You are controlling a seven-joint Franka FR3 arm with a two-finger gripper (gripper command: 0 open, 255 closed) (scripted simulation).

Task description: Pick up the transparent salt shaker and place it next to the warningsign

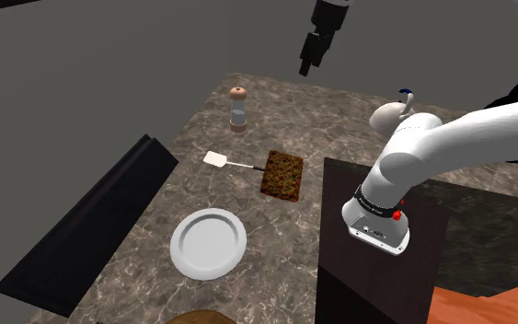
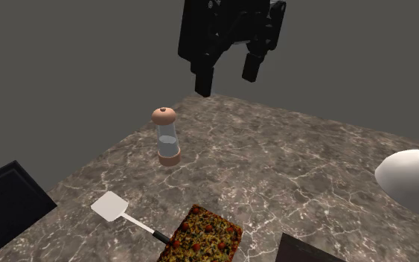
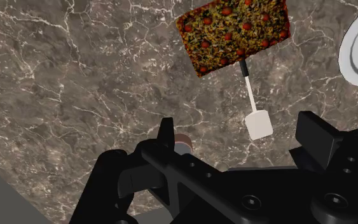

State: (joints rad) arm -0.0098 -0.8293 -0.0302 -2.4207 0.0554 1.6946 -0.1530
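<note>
Here, the gripper [image 2: 228, 74] hangs high above the table [image 2: 312, 164], its two black fingers [image 2: 204, 80] spread apart with nothing between them. The salt shaker [image 2: 167, 136] stands upright on the table, below the gripper and off to one side of it, touching neither finger; its body is clear and both ends are brown. In the wrist view its base [image 3: 182, 145] peeks out just beside one finger, far beneath it. Farther from the gripper than the salt shaker lie a white spatula [image 2: 109, 206] with a dark handle and a rectangular pizza [image 2: 200, 237] dotted with red; the end of the spatula's handle meets the pizza's edge. Beyond those, well apart from the gripper, sits a white plate [image 1: 208, 243]. A white rounded thing [image 2: 412, 175] rests on the table off to the gripper's other side. The table has a brown marbled top, and a plain grey wall [image 2: 66, 74] stands behind the gripper.
</note>
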